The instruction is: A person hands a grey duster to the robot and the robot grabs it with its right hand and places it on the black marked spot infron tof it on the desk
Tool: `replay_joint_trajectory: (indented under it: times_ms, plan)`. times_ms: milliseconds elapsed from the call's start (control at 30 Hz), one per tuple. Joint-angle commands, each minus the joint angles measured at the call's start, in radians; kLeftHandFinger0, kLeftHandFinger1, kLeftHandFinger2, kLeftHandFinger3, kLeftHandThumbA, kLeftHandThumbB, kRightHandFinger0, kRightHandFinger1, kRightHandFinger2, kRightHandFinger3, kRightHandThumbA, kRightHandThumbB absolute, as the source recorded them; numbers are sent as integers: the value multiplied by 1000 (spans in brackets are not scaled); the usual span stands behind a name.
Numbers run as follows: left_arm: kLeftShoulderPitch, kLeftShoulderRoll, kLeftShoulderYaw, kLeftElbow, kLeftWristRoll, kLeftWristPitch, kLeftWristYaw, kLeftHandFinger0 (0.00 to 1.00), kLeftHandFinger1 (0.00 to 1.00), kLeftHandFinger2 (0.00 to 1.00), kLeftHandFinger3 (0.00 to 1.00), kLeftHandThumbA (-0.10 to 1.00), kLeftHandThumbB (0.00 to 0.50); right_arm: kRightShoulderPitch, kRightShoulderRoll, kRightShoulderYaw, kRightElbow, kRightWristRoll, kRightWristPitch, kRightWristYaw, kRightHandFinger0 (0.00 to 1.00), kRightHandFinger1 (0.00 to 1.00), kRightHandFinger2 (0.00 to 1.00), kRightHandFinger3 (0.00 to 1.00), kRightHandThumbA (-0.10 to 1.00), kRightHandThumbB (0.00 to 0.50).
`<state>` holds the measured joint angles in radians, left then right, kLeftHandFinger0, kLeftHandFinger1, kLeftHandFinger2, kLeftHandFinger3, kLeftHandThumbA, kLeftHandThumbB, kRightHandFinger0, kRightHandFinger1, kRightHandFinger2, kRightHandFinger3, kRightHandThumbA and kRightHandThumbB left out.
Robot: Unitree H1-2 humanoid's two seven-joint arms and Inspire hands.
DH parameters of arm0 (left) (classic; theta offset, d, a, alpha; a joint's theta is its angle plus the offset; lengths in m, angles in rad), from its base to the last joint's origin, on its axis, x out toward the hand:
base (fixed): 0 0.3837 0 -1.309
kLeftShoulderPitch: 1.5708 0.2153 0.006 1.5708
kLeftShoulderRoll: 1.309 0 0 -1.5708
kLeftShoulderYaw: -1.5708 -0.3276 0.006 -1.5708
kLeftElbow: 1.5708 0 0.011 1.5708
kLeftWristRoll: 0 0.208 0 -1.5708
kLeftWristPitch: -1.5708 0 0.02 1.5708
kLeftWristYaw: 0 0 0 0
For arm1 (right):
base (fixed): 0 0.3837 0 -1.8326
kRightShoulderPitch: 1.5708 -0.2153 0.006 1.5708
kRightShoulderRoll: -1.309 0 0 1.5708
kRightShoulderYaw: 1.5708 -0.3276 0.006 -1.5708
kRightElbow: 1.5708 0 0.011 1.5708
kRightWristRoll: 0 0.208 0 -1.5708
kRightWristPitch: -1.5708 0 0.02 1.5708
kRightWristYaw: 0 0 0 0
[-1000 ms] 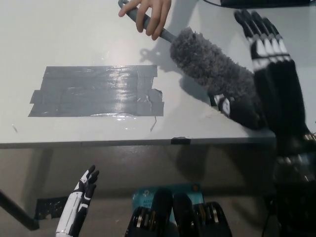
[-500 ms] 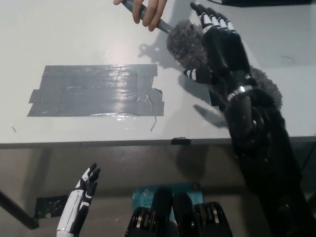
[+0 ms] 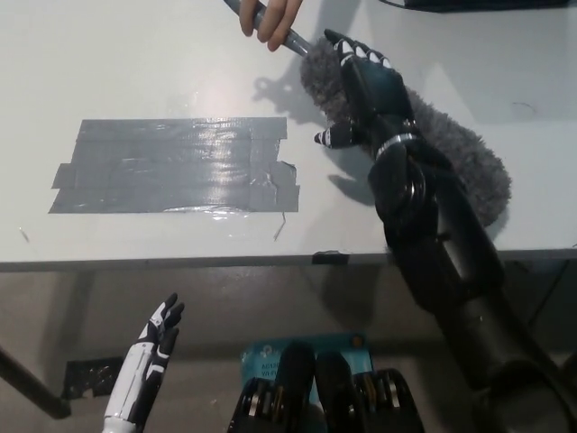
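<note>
Moved: right hand (image 3: 365, 95) slid left onto the grey duster (image 3: 451, 153), fingers curling around it.
Handle: person's hand (image 3: 270, 20) grips it at 12 o'clock.
Room: black marked spot (image 3: 171, 167) lies bare at 9 o'clock.
Left hand (image 3: 158, 338): fingers apart, below worktop (image 3: 108, 63) edge.

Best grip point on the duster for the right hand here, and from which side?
Probably the handle end of the fluffy head, from above. The grey duster lies slanted across the desk, and a person's hand holds the thin handle at the top, so that part is taken. The right hand is over the head there. The left hand hangs below the desk edge.
</note>
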<state>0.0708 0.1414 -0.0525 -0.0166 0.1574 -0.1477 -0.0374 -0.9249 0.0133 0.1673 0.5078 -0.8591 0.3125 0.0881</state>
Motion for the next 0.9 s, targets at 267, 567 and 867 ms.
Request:
replay_joint_trajectory:
  times_ms: [267, 567, 867]
  plan:
    - [-10, 13, -14, -44, 10, -6, -16, 1000, 1000, 1000, 1000, 1000, 198, -152, -57, 67, 175, -31, 52, -215, 1000, 1000, 1000, 1000, 1000, 402]
    - [-17, 16, -16, -39, 13, -12, -14, 1000, 1000, 1000, 1000, 1000, 191, -188, -65, 93, 327, -10, 43, -397, 5, 7, 78, 322, -99, 311]
    - [-22, 20, -27, -44, 15, 2, -19, 1000, 1000, 1000, 1000, 1000, 193, -144, -95, 92, 282, 51, -79, -448, 0, 379, 853, 863, -100, 210]
